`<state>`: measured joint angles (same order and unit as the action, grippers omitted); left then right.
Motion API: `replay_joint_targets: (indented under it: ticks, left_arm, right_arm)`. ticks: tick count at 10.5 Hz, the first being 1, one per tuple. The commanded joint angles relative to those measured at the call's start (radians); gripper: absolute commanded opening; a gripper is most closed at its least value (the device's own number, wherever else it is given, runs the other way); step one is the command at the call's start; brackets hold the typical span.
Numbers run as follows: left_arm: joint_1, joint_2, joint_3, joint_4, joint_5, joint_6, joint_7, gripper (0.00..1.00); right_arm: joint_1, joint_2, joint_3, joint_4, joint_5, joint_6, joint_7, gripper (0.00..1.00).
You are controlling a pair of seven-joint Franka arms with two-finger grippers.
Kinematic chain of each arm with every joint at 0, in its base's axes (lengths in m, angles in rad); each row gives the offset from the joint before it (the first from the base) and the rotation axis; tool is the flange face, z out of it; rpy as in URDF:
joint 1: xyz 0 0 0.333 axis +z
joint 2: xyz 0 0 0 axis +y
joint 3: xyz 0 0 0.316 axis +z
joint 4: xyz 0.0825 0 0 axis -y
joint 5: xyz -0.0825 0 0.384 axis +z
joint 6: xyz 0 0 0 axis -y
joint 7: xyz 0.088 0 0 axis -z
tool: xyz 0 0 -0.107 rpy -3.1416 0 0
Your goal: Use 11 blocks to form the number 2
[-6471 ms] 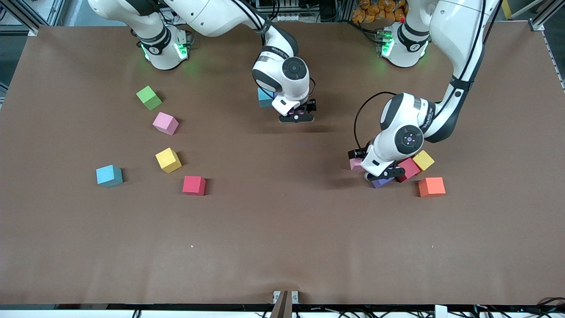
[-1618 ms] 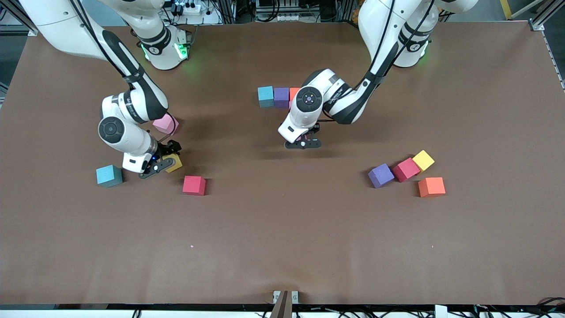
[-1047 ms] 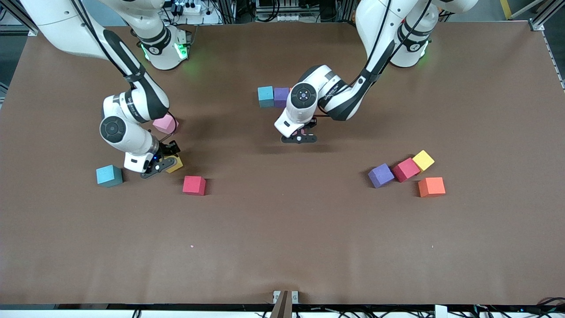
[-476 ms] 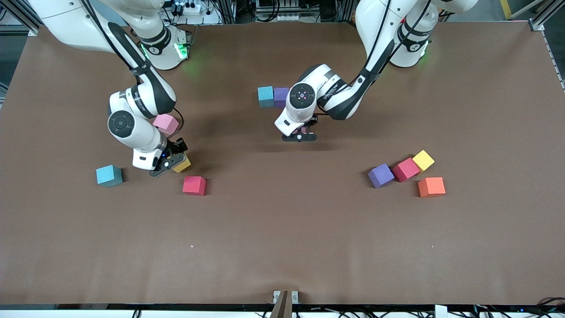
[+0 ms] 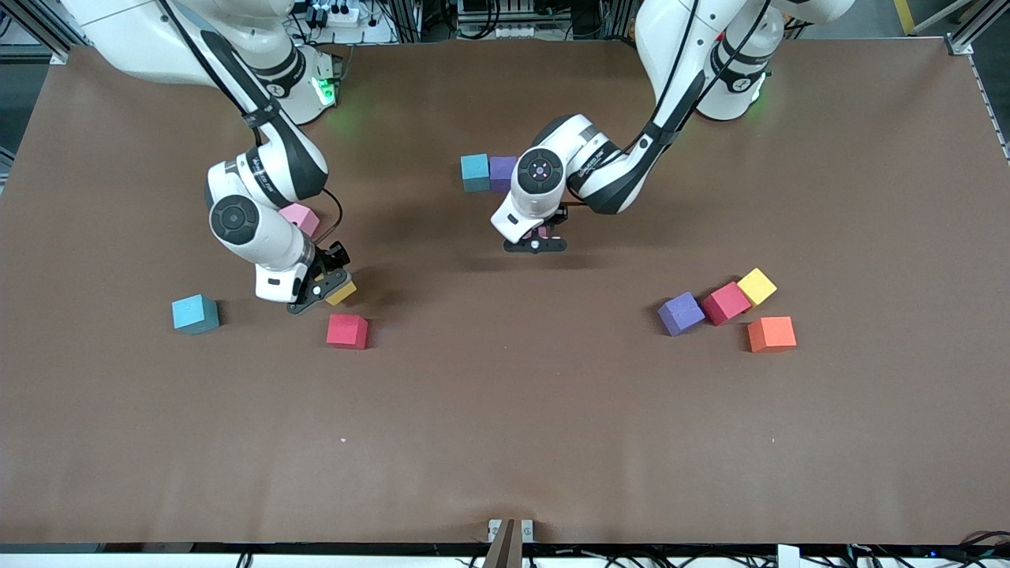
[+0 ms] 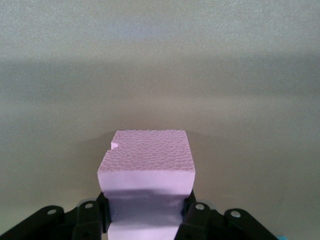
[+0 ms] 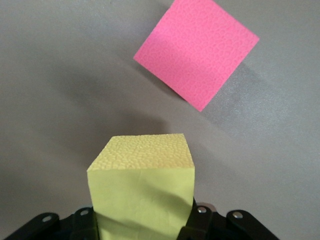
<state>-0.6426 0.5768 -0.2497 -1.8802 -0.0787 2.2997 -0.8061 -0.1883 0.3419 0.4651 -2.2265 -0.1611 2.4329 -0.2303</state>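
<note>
My left gripper [image 5: 536, 241] is shut on a pink cube [image 5: 544, 231], low over the table by a short row of a light blue cube [image 5: 475, 172] and a purple cube [image 5: 503, 173]; my left arm hides the row's end. In the left wrist view the pink cube [image 6: 147, 165] sits between my left gripper's [image 6: 147, 217] jaws. My right gripper [image 5: 319, 284] is shut on a yellow cube [image 5: 342, 293], raised over the table beside a red cube [image 5: 347, 330]. The right wrist view shows the yellow cube [image 7: 142, 185] in my right gripper [image 7: 145, 220] and the red cube [image 7: 197, 50] below.
A pink cube [image 5: 300, 218] and a light blue cube [image 5: 195, 313] lie toward the right arm's end. A purple cube [image 5: 681, 313], a red cube [image 5: 727, 303], a yellow cube [image 5: 757, 285] and an orange cube [image 5: 772, 334] cluster toward the left arm's end. The green cube is hidden.
My right gripper has lifted the yellow cube and carried it toward the table's middle. My left gripper with the pink cube has come a long way and now holds still by the row.
</note>
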Motion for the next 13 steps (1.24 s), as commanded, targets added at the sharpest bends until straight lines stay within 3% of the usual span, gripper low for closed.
replay_joint_targets:
  ticks: [1,5,7,13]
  left_arm:
    - [0.004,-0.032,0.000,-0.008,0.014,-0.011,-0.027,1.00]
    - [0.064,-0.188,-0.002,-0.005,0.011,-0.076,-0.051,1.00]
    - [0.162,-0.258,-0.002,-0.002,0.011,-0.153,0.008,1.00]
    - [0.570,-0.371,0.003,-0.014,0.040,-0.374,0.539,1.00]
  right_arm:
    - [-0.011,-0.020,0.023,-0.001,0.012,-0.015,-0.009,0.39]
    - [-0.002,-0.017,0.069,0.011,0.011,-0.017,-0.014,0.39]
    - [0.056,-0.015,0.069,0.031,0.011,-0.017,-0.012,0.39]
    - [0.292,0.040,0.067,0.120,0.009,-0.022,-0.001,0.41]
